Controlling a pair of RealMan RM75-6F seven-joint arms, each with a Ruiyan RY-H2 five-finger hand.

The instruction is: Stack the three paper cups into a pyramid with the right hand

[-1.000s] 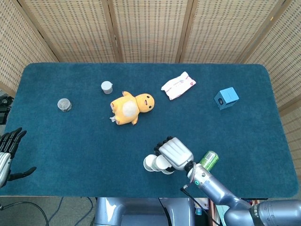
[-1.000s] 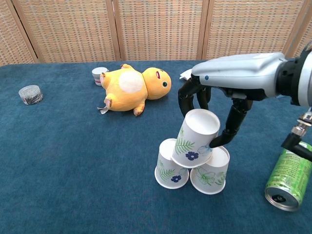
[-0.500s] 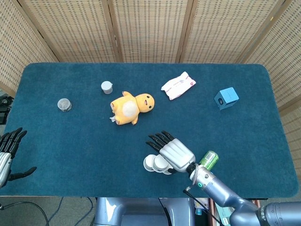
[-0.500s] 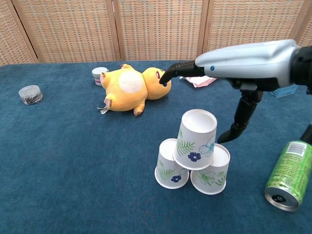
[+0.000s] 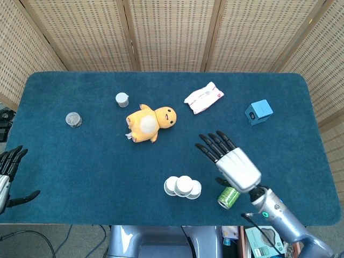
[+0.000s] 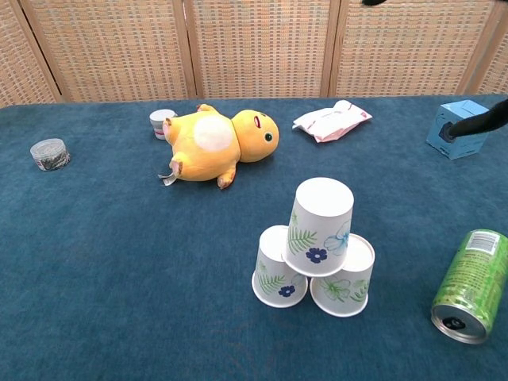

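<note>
Three white paper cups with leaf and flower prints stand upside down as a pyramid near the table's front edge: a left base cup [image 6: 274, 278], a right base cup [image 6: 345, 279], and a top cup [image 6: 320, 226] leaning slightly across both. From above the cup pyramid [image 5: 183, 186] shows as three touching white discs. My right hand [image 5: 230, 159] hovers to the right of the cups and clear of them, fingers spread, holding nothing. Only a dark fingertip [image 6: 484, 121] of it shows in the chest view. My left hand [image 5: 9, 171] is at the table's front left edge, fingers apart.
A green can [image 6: 467, 284] lies right of the pyramid, partly under my right hand [image 5: 228, 197]. A yellow plush toy [image 5: 149, 121], a white packet [image 5: 204, 97], a blue box [image 5: 258, 112] and two small jars [image 5: 122, 99] [image 5: 73, 119] lie farther back on the blue table [image 5: 80, 161].
My right hand let go of the top cup, opened, and rose up and to the right, away from the pyramid. The three cups stayed stacked.
</note>
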